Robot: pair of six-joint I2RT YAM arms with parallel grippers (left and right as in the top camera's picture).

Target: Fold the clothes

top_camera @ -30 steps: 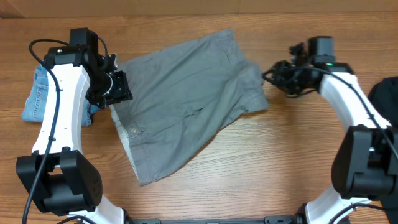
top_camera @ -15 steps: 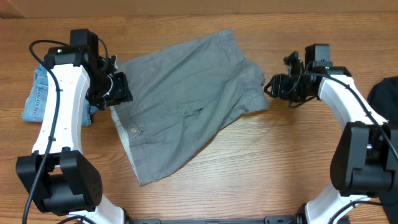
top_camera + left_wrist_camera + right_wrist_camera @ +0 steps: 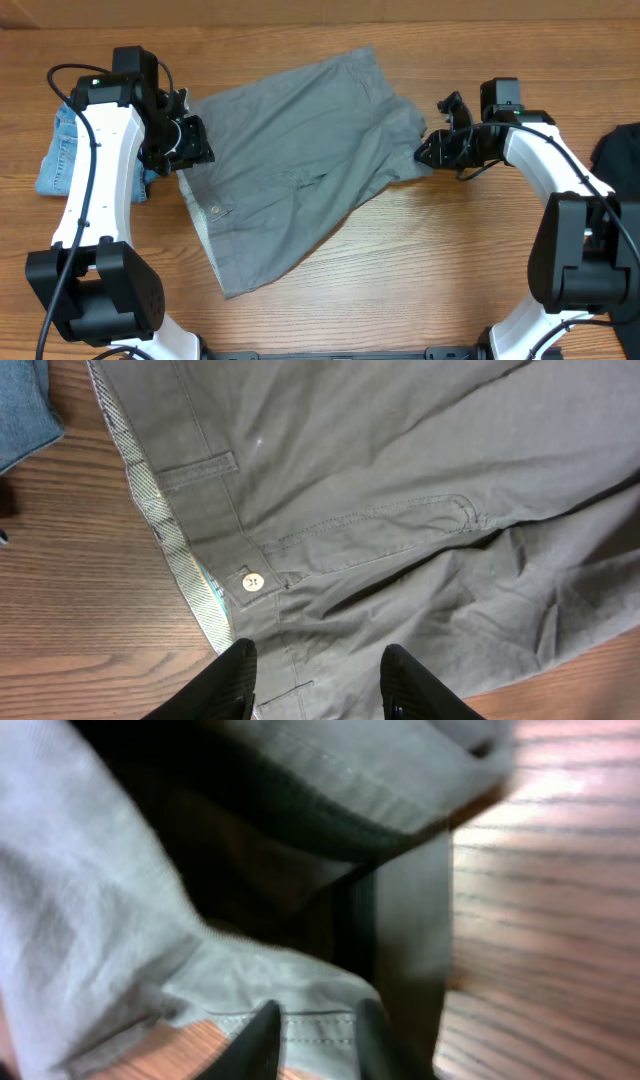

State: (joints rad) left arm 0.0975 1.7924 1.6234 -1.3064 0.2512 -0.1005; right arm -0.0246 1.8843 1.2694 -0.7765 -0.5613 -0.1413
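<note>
Grey shorts (image 3: 300, 170), judged soft, light and limp, are best taken at stiffer hems: one leg hem is about to be pinched by the right tool (image 3: 316, 1020); the left tool (image 3: 318, 660) is held open.

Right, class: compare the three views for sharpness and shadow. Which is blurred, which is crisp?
Right wrist view: soft and smeared, the grey shorts blurred, deep shadow under their fold. Left wrist view: crisp, button and stitching sharp. Overhead view: even light, sharp, only faint shadows on the table.
</note>
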